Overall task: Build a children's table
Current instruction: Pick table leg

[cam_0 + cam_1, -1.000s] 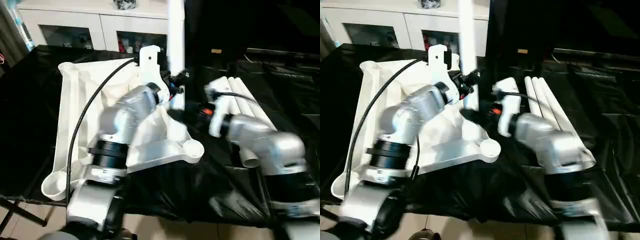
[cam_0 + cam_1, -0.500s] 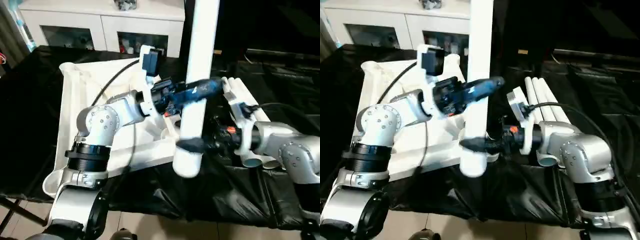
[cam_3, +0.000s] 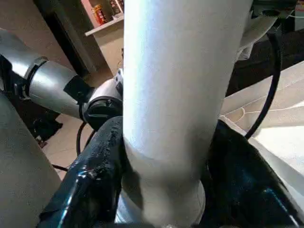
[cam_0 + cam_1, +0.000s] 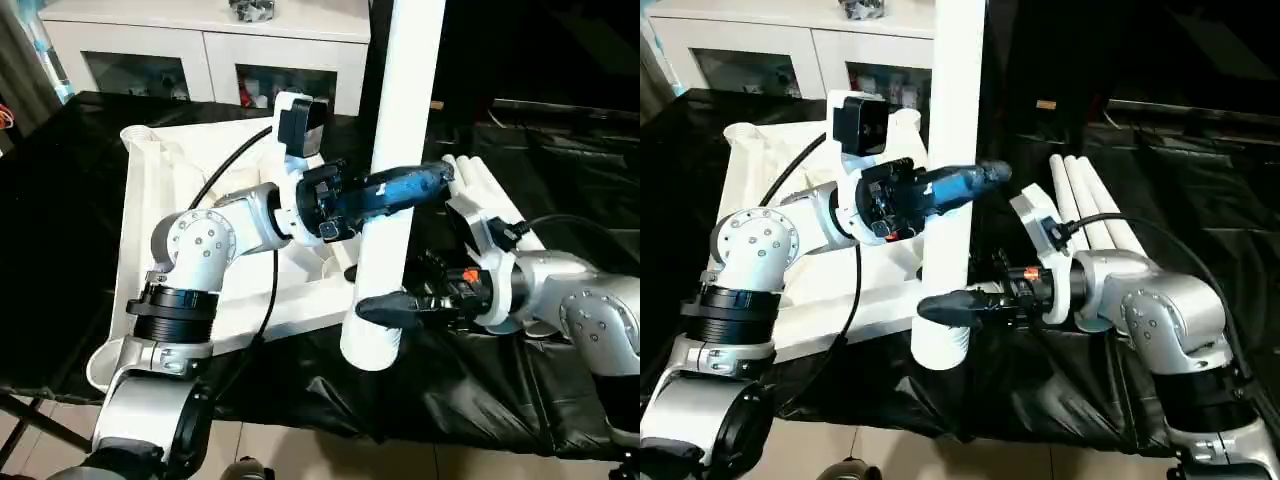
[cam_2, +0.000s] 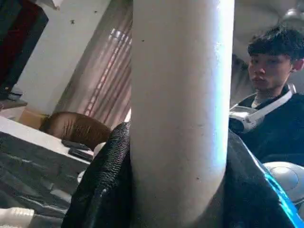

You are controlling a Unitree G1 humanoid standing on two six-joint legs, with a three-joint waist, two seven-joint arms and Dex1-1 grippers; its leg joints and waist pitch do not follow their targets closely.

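- Leg (image 4: 392, 180), a long white tube, is standing near-upright above the front edge of the black-draped work surface (image 4: 60, 250), its lower end (image 4: 940, 350) hanging free just off that edge and its upper end running out of the top of the head views.
- Right gripper (image 4: 400, 306) is clamping the leg low down, just above its lower end; its two black fingers (image 3: 95, 166) are pressing against opposite sides of the tube in the right wrist view.
- Left gripper (image 4: 958, 186) is gripping the same leg higher up, at about mid-length, reaching in from the left; its black fingers (image 5: 102, 190) are lying against both sides of the tube in the left wrist view.
- Tabletop (image 4: 150, 200) of the children's table is lying upside down on the black cover behind the left forearm, ribbed underside up, with a round corner socket (image 4: 135, 137) at its near left corner.
- Three further white tube legs (image 4: 1090, 205) are lying side by side on the cover beyond the right forearm, well apart from the held leg.
- White cabinet (image 4: 200, 40) with glass doors is standing behind the surface, at the far edge of the scene.
- Person (image 5: 270, 95) in dark clothing is appearing in the left wrist view, behind the held leg.
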